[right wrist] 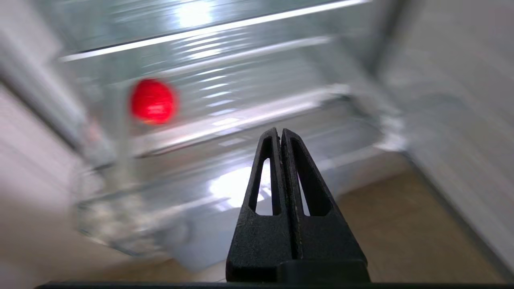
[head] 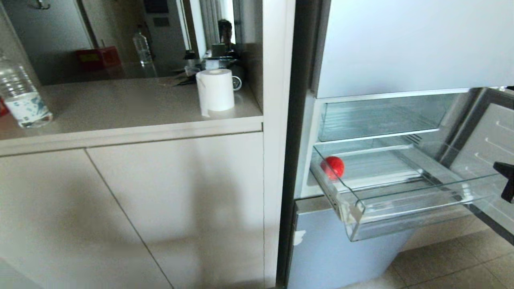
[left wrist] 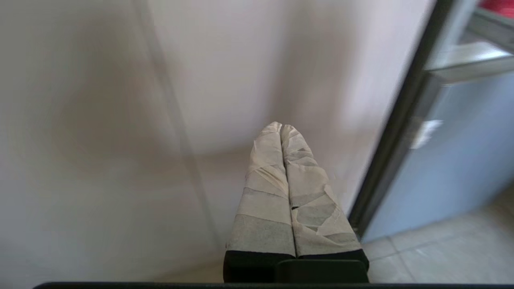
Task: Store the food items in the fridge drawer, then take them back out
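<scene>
A small round red fruit (head: 333, 167) lies at the left end of the clear fridge drawer (head: 401, 208), which is pulled out of the open fridge; a white tape scrap marks its front left corner. In the right wrist view the red fruit (right wrist: 153, 100) sits in the drawer (right wrist: 225, 160) ahead of and to one side of my right gripper (right wrist: 280, 133), which is shut and empty, in front of the drawer. Only the right gripper's black tip (head: 506, 180) shows in the head view, at the right edge. My left gripper (left wrist: 281, 127), tape-wrapped, is shut and empty, facing the cabinet door.
A second clear bin (head: 381, 116) sits above the drawer. The open fridge door (head: 490, 148) stands to the right. Left of the fridge is a counter (head: 120, 104) with a paper roll (head: 216, 90) and a water bottle (head: 20, 96) over cabinet doors (head: 120, 208). Tiled floor (head: 449, 257) lies below.
</scene>
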